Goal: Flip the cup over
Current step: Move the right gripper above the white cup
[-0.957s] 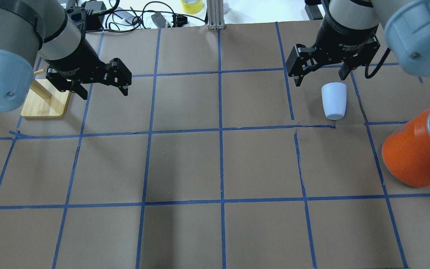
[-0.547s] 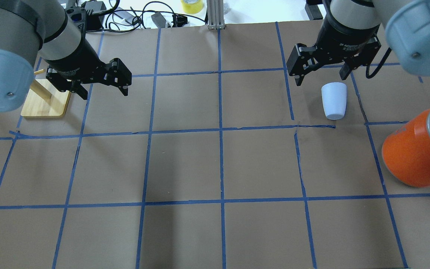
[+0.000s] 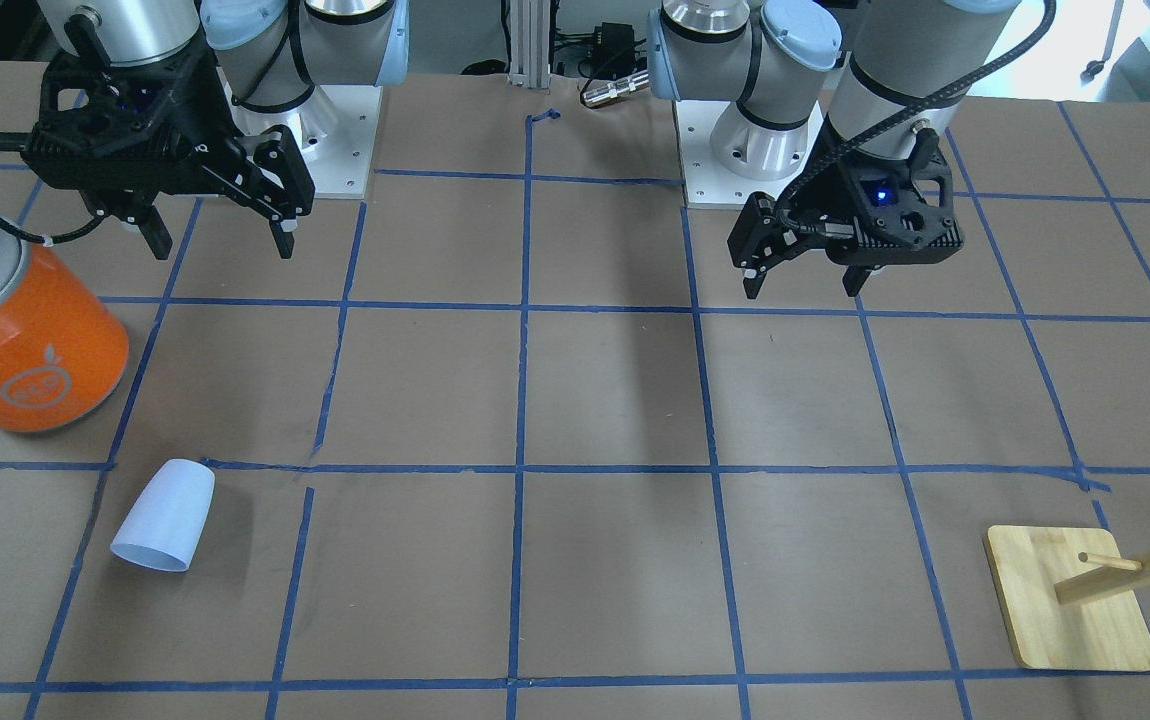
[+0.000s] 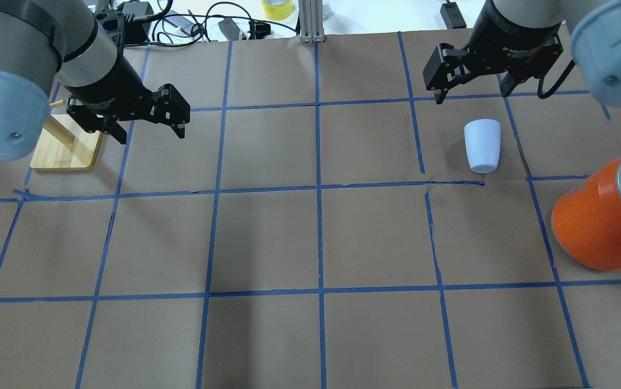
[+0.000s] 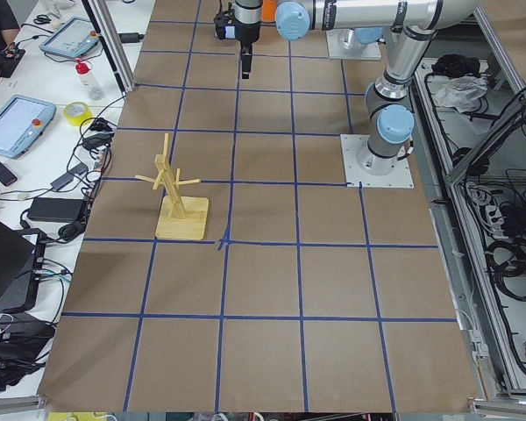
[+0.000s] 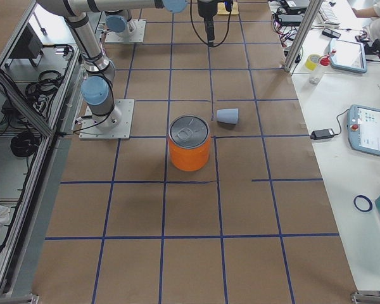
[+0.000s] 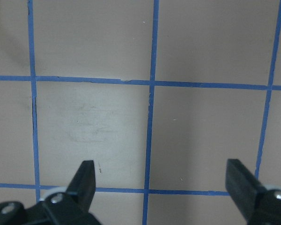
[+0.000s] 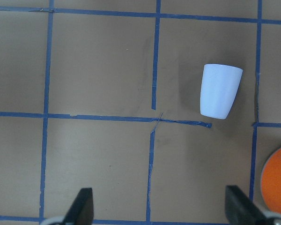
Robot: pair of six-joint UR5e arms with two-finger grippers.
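Observation:
The pale blue-white cup (image 4: 482, 146) lies on its side on the brown paper, its wide rim pointing away from the robot. It also shows in the front view (image 3: 165, 515), the right side view (image 6: 228, 116) and the right wrist view (image 8: 219, 91). My right gripper (image 4: 472, 96) is open and empty. It hangs well above the table, apart from the cup, and also shows in the front view (image 3: 223, 245). My left gripper (image 4: 152, 135) is open and empty over the table's left part, far from the cup, and also shows in the front view (image 3: 803, 288).
A large orange can (image 4: 596, 227) with a silver lid stands near the cup on the robot's right (image 3: 25, 340). A wooden peg rack (image 4: 67, 146) stands at the left, beside the left gripper (image 3: 1070, 600). Blue tape lines grid the paper. Cables lie beyond the far edge.
My right gripper, still open, has drawn away from the cup, up and slightly right in the overhead view. The cup and the left arm have not moved.

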